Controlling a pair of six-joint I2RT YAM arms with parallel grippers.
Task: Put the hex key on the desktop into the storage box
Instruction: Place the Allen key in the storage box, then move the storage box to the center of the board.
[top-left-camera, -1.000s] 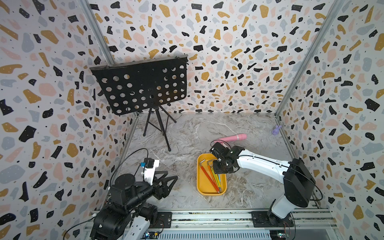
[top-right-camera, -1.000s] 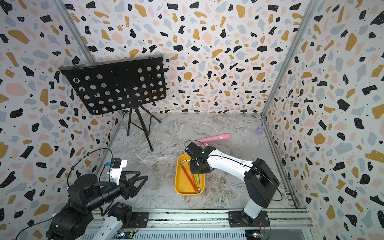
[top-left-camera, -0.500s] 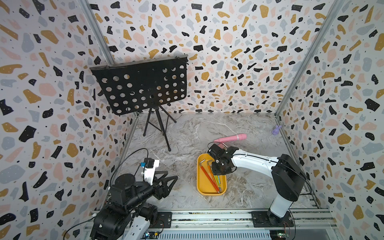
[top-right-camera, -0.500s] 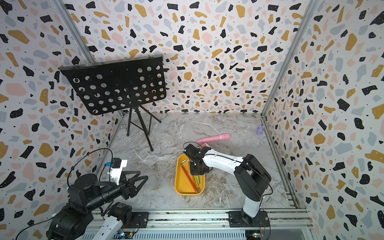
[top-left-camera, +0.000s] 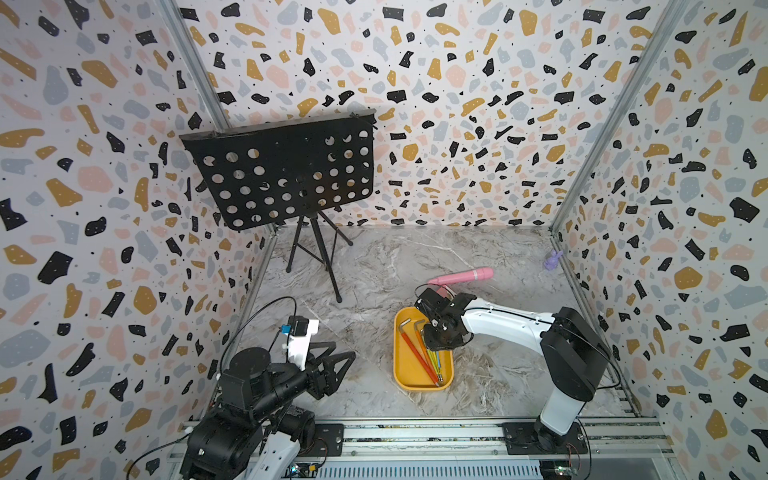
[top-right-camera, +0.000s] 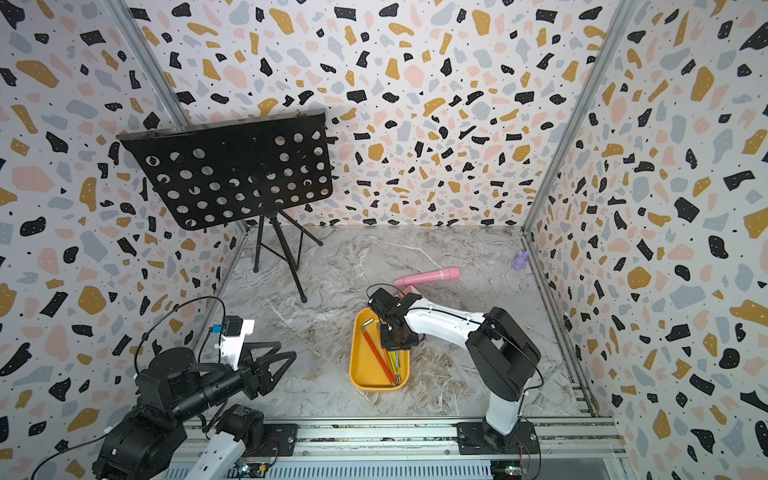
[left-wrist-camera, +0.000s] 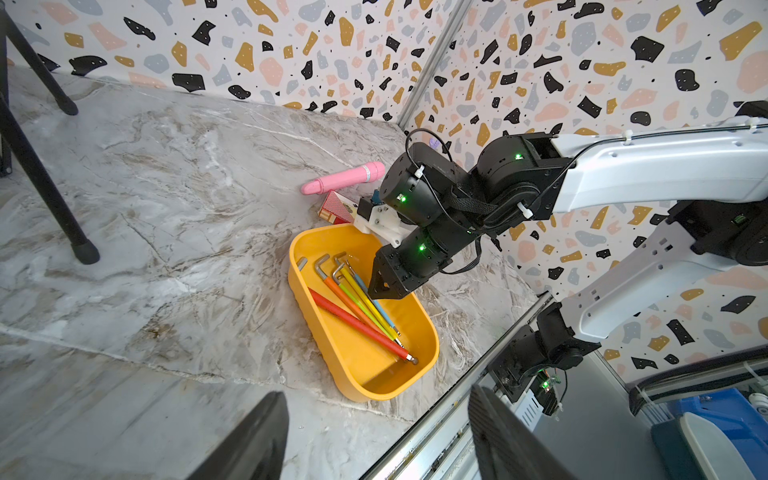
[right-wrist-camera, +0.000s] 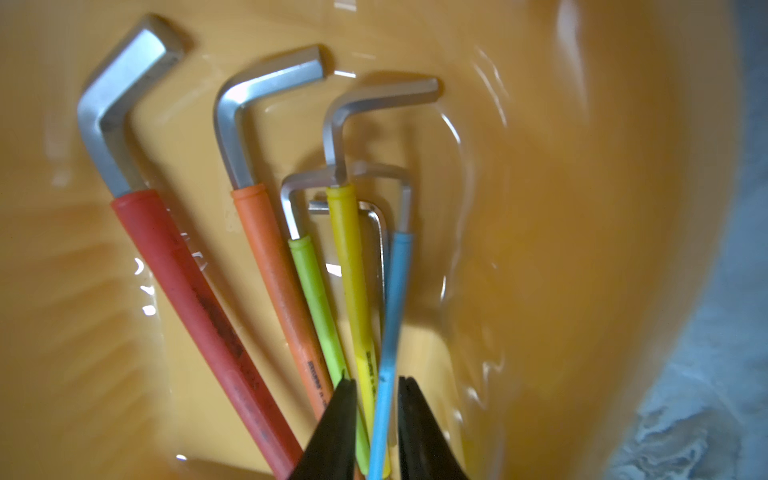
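Hex keys in coloured sleeves lie side by side in your shallow yellow-orange plastic storage box (top-left-camera: 409, 370), which sits on the grey-and-white marble-patterned desktop (top-left-camera: 374, 266) near its front edge, right of the middle. You have the red-sleeved key (right-wrist-camera: 187, 291), the orange-sleeved key (right-wrist-camera: 270, 249), the green-sleeved key (right-wrist-camera: 311, 282), the yellow-sleeved key (right-wrist-camera: 349, 249) and the thin blue-sleeved hex key (right-wrist-camera: 395, 291). Their bent steel ends all point toward the box's rear end.

Your right gripper (right-wrist-camera: 376, 380) reaches down into the box. Its fingers are only narrowly parted, and the blue-sleeved hex key runs between them with room beside it, so nothing is pinched.

Dark print runs along the red, orange and yellow sleeves, but it is too blurred for you to read.

Your left gripper (left-wrist-camera: 376, 392) hangs over the desktop's front left corner, fingers spread wide and holding nothing.

Just behind the box lie a small red patterned carton (left-wrist-camera: 336, 205) and a pink plastic cylinder (top-left-camera: 461, 276). Any marking on them is too small to make out.
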